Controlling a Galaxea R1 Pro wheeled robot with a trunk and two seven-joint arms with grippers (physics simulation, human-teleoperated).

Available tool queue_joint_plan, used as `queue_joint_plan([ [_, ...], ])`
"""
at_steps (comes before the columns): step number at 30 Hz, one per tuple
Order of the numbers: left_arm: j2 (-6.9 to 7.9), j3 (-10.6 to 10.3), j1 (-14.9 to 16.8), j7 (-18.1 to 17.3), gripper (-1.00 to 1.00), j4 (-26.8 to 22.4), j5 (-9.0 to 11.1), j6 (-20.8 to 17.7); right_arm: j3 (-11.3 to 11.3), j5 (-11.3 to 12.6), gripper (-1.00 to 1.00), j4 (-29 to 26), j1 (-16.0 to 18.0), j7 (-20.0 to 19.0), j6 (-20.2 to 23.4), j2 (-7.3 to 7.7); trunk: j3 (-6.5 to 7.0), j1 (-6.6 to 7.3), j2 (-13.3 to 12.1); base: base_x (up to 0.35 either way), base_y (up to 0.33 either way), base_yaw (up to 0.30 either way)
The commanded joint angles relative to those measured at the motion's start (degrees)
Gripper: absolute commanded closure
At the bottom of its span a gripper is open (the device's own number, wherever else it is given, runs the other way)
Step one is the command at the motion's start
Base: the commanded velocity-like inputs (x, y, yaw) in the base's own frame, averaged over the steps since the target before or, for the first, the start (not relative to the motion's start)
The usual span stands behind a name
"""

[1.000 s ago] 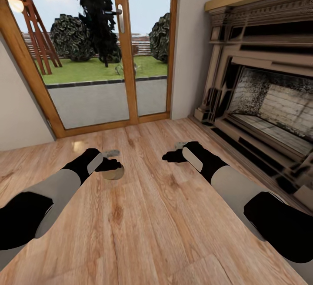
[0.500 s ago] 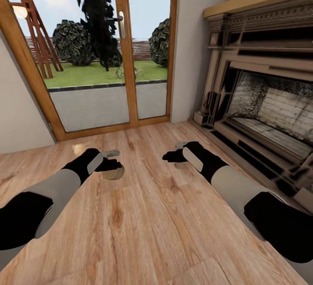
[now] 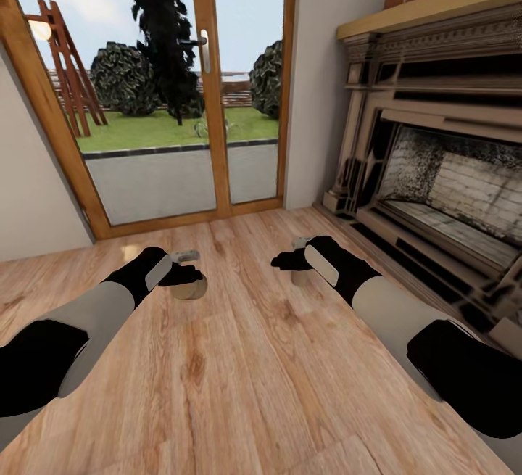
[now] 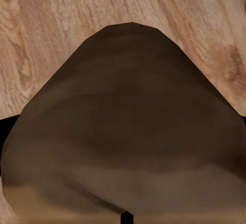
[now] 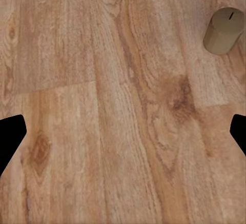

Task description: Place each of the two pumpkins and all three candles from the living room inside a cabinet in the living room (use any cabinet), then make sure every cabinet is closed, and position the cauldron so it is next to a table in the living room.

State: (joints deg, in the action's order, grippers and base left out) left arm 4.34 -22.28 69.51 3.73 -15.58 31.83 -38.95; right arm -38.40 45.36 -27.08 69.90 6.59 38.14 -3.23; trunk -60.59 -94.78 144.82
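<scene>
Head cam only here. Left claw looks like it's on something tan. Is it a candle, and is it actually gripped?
Observer: Left wrist view has the held candle right up against the lens, seated in the left claw, with floor beyond it.
Operator: Right claw?
Observer: The right claw is open, its fingertips wide apart with only floorboards between them.
Operator: Any candle near it?
Observer: Yes, a floor candle stands upright on the boards ahead of that claw, outside the fingers and untouched.

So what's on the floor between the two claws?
Only bare wooden floor in the head view, between the left claw holding a candle and the right claw.
</scene>
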Motion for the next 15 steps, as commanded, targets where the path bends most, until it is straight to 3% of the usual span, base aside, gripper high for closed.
queue_joint_plan([
  [1, 0.05, -0.4, 0.0, 0.4, 1.00, -0.1, 0.6, -0.3, -0.4, 0.6, -1.00, -0.1, 0.1, 0.5, 0.1, 0.04, 0.04, 0.01, 0.0, 0.000, 0.000, 0.000],
  [15, 0.05, -0.4, 0.0, 0.5, 1.00, -0.1, 0.6, -0.3, -0.4, 0.6, -1.00, 0.0, 0.1, 0.5, 0.2, 0.02, 1.34, 0.01, 0.0, 0.000, 0.000, 0.000],
])
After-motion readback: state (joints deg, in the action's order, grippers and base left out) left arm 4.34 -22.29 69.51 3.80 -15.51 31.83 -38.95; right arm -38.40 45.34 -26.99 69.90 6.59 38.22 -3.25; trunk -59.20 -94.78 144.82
